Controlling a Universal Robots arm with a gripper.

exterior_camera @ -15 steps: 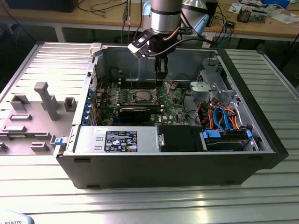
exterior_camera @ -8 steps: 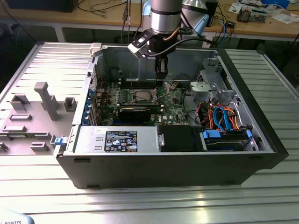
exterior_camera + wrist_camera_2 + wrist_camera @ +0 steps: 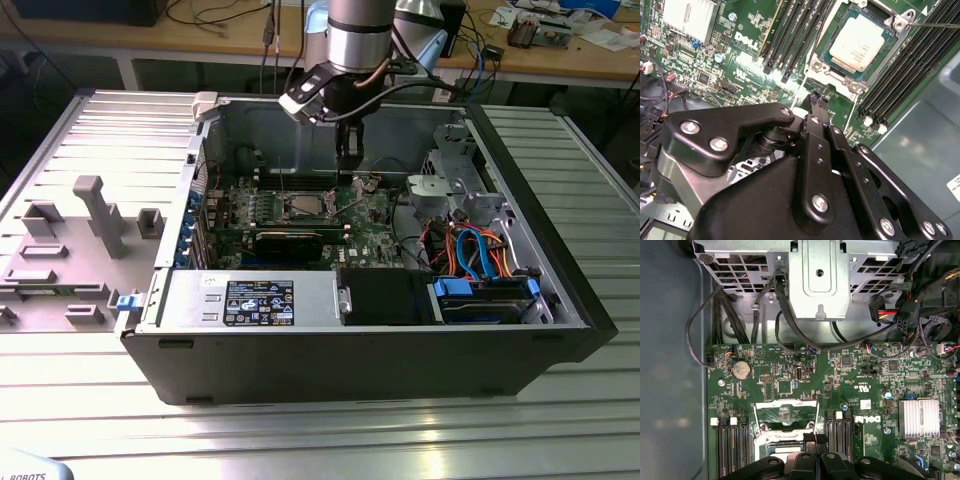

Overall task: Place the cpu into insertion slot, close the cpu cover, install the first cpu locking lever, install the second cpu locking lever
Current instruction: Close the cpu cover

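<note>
The cpu [image 3: 858, 44], a square chip with a silver top, lies flat in the insertion slot [image 3: 816, 67] on the green motherboard. In the exterior view the slot [image 3: 305, 207] sits mid-board inside the open computer case. The cpu cover [image 3: 785, 403], a thin silver frame, stands tilted up off the slot, and green board shows through its cut-out. A thin wire locking lever [image 3: 935, 24] sticks out beside the slot. My gripper [image 3: 349, 155] hangs above the board, to the exterior view's right of the slot. Its black fingers are shut and hold nothing [image 3: 814, 97] [image 3: 810, 436].
A long black memory module stands in front of the slot. Black memory slots [image 3: 790, 35] flank it. A metal drive cage [image 3: 445, 175] and blue and orange cables [image 3: 480, 250] fill the case's right side. A silver heatsink [image 3: 919, 417] sits on the board. Grey fixtures [image 3: 95, 215] stand outside the case.
</note>
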